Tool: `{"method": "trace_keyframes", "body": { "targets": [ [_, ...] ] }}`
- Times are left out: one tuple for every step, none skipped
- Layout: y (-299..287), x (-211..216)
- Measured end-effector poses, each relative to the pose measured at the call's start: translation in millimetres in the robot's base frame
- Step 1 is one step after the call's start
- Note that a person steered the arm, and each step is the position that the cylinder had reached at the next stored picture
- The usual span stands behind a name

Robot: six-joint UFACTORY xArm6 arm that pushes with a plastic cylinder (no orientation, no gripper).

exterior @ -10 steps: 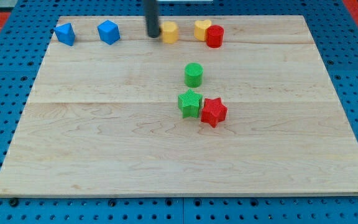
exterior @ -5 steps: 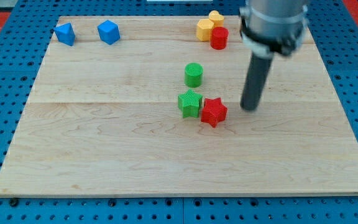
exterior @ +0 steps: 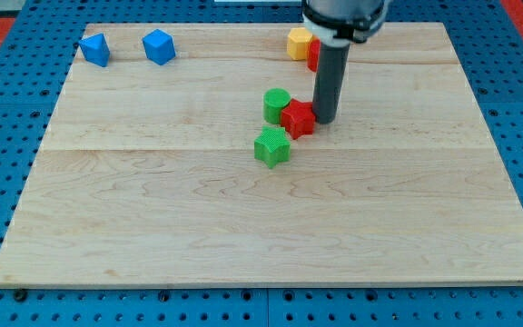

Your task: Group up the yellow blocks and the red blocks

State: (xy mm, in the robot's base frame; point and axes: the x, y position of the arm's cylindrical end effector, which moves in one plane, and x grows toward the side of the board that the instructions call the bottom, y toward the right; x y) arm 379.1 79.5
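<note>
Green star [exterior: 271, 147] sitting nearest, then red star [exterior: 297, 118] touching green cylinder [exterior: 277, 105] with the tip [exterior: 323, 119] pressing its right side, rod standing upright, bare, clamping nothing; judging step is herding red star toward far yellow block [exterior: 299, 43] and partly hidden red block [exterior: 313, 54], needing a push upward
</note>
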Motion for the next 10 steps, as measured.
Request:
{"method": "trace_keyframes", "body": {
  "targets": [
    [18.9, 45.5],
    [-3.7, 73.8],
    [-37.3, 62.2],
    [-48.9, 28.4],
    [-45.7, 2.8],
    [-10.9, 1.1],
    [23.5, 0.7],
    [41.9, -29.1],
    [42.9, -48.5],
    [42.3, -40.4]
  ]
}}
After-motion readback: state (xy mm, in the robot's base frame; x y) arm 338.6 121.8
